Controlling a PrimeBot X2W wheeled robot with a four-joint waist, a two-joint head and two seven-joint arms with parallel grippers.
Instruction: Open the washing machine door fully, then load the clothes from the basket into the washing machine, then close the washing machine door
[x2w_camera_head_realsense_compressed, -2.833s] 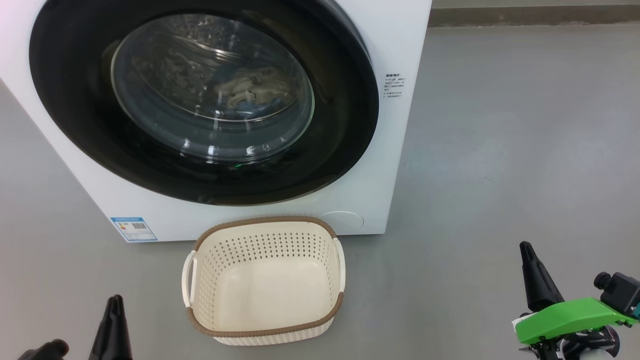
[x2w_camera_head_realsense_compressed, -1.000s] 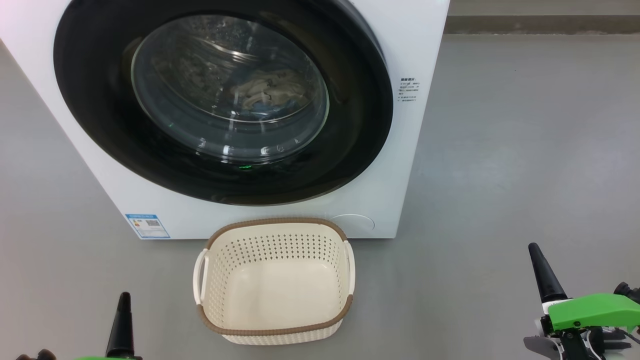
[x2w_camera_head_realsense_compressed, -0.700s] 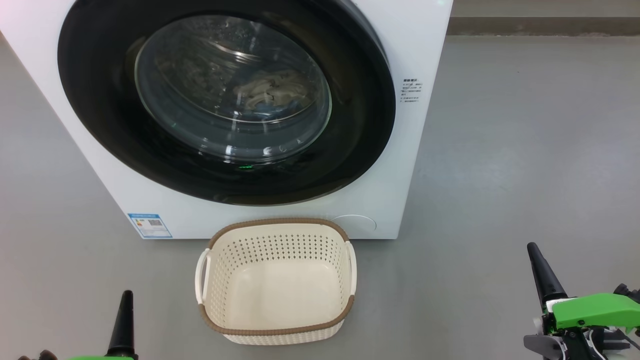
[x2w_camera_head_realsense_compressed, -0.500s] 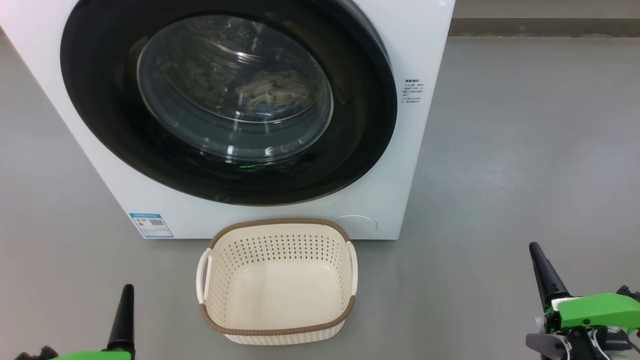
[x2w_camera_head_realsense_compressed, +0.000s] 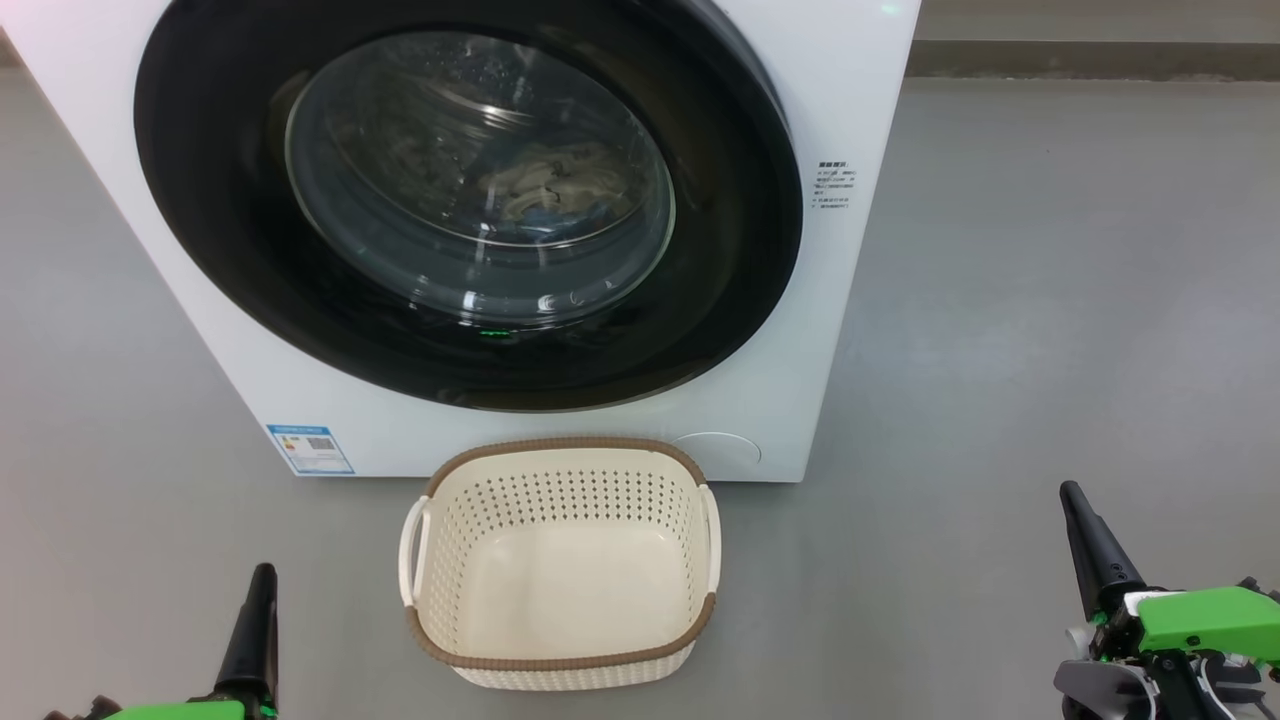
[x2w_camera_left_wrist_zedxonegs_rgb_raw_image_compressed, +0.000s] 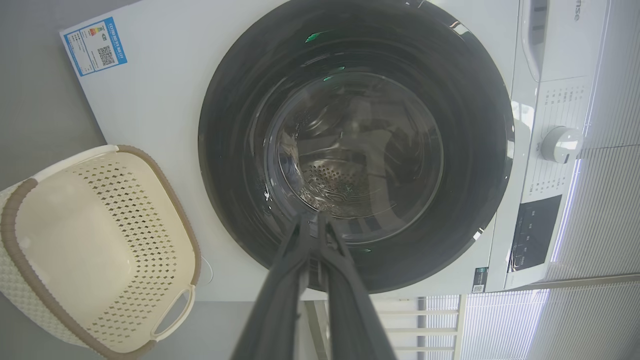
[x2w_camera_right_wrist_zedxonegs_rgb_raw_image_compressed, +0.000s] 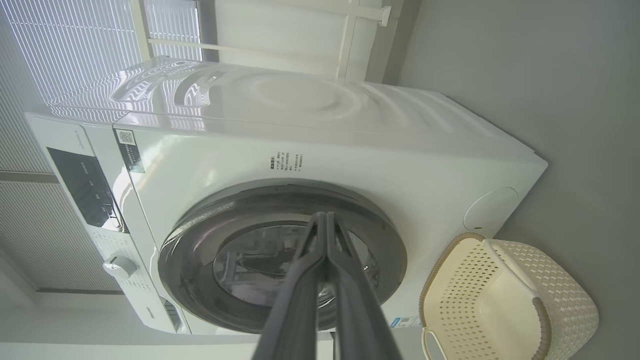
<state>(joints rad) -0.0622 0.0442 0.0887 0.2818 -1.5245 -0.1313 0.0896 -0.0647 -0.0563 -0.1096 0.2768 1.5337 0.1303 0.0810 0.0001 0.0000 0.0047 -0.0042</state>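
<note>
Camera shifted; glossy round door (x2w_camera_head_realsense_compressed: 215, 250), perforated plastic basket (x2w_camera_head_realsense_compressed: 560, 662).

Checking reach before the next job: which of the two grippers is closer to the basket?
The left gripper, at the head view's lower left, a short way from the basket; the right gripper is much farther off on its other side.

The left gripper (x2w_camera_head_realsense_compressed: 262, 585) rests low on the robot's left, the right gripper (x2w_camera_head_realsense_compressed: 1076, 505) low on its right, well apart. Each has its two long dark fingers pressed together, holding nothing, pointing forward.
</note>
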